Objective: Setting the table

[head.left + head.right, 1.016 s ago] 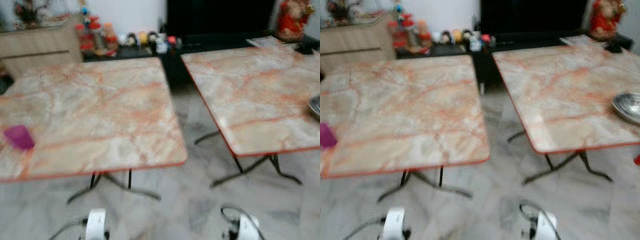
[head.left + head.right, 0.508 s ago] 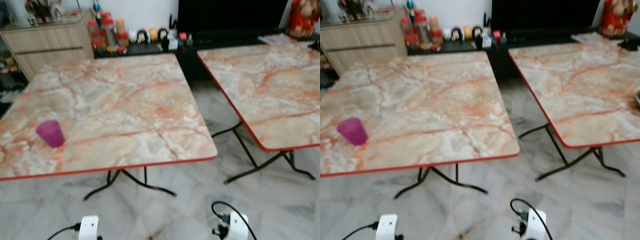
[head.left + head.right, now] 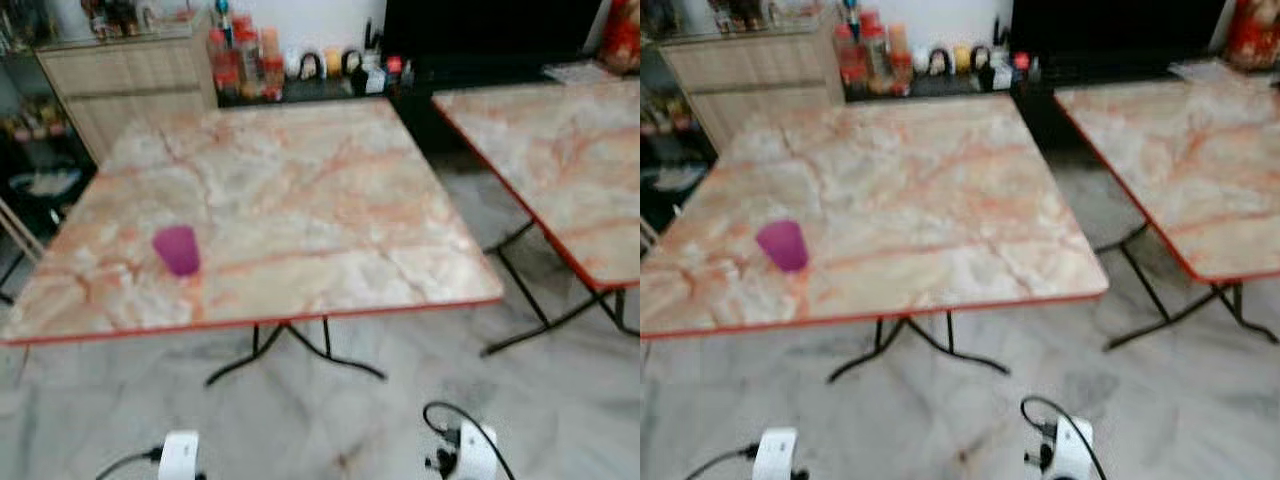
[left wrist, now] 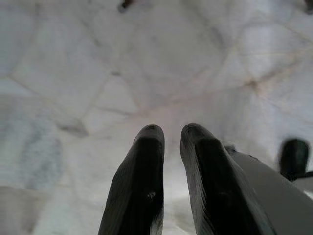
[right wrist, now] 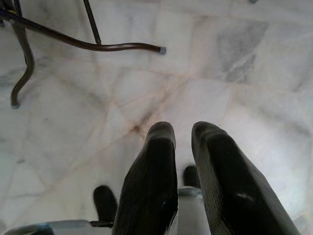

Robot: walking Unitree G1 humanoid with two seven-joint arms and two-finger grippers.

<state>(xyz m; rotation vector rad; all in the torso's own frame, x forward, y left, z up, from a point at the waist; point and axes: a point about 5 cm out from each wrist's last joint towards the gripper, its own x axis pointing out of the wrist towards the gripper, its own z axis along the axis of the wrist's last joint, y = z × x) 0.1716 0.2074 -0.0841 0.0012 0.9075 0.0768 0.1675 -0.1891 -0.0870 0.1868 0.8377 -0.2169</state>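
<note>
Both claws hang idle over the floor while the robot faces the nearer table.

The left gripper (image 4: 168,134) and the right gripper (image 5: 183,132) each point down at the pale marble-tiled floor (image 5: 234,88) with their two black fingers drawn almost together and nothing between them, as suits arms carried low while walking. Past the right one curve the black metal legs (image 5: 93,45) of a folding table. Ahead stands the square pink-veined marble-topped table with a red edge (image 3: 330,210), bearing a small purple plastic cup (image 3: 177,250) on its near left part, well back from the edge. A second matching table (image 3: 560,160) stands to the right, and a wooden sideboard (image 3: 130,85) lies far left.
</note>
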